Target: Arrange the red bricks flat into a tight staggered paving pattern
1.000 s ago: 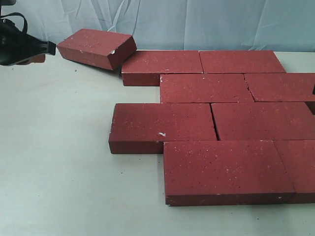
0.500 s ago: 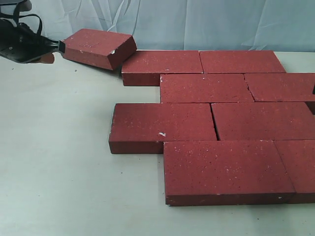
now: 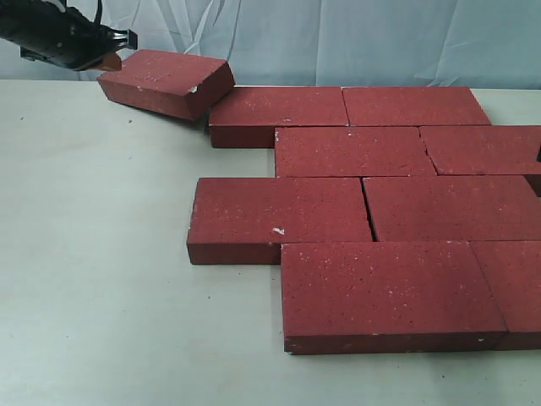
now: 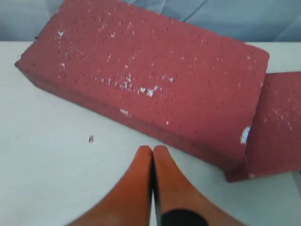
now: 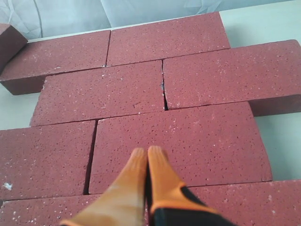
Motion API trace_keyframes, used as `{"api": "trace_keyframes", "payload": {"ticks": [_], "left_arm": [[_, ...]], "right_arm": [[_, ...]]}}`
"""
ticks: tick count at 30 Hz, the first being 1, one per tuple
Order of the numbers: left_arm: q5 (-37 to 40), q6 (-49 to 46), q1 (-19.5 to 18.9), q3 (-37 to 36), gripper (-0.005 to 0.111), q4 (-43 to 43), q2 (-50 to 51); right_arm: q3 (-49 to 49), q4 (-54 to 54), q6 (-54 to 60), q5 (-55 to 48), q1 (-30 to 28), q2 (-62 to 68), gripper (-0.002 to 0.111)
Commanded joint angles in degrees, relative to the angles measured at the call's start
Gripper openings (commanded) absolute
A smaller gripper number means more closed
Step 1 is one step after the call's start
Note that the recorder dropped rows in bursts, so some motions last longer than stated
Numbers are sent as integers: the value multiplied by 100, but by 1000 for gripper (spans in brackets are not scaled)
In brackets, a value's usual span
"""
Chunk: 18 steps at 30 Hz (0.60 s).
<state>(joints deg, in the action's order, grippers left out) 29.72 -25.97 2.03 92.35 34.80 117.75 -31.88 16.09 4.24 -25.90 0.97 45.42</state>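
Left claw (image 4: 153,151) has its two orange fingers (image 4: 134,188) pressed together with nothing between them. Its tips sit just short of the long side of the loose brick (image 4: 141,80), over bare counter (image 4: 51,160). In the exterior view this claw is at the brick's left end, close to the counter's far edge and toward its far left corner. The tip does not touch the brick.

That brick lies askew to the others. Its right end meets the left end of the back-row brick (image 3: 277,114) and seems lifted onto it, so it does not lie flat.

Eight more red bricks (image 3: 353,150) lie flat on the right part of the counter in four rows of two, each row shifted sideways from the next. They run from near the far edge toward the near edge and off the right side of the view. Thin gaps show at some joints.

Right claw (image 5: 148,153) is likewise closed tight on nothing. It points over the right-hand brick of the third row (image 5: 188,141), near that brick's left end; contact with the surface cannot be judged.
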Motion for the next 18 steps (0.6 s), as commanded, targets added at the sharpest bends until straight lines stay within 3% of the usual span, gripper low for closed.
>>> {"api": "trace_keyframes", "payload": {"ticks": [1, 7, 12, 15, 18], "left_arm": [[14, 3, 44, 802, 0, 397, 589], [-21, 3, 326, 2152, 0, 436, 1434], [-150, 200, 499, 3787, 0, 423, 2557], [-584, 139, 569, 4133, 0, 499, 2906], [-1505, 139, 668, 4133, 0, 786, 3097]], "right_arm": [[-39, 6, 10, 85, -22, 12, -1], [-39, 6, 10, 136, -22, 35, -1], [-39, 63, 10, 228, -22, 662, -1], [-39, 73, 10, 336, -22, 976, -1], [-39, 73, 21, 375, -22, 1037, -1]]}}
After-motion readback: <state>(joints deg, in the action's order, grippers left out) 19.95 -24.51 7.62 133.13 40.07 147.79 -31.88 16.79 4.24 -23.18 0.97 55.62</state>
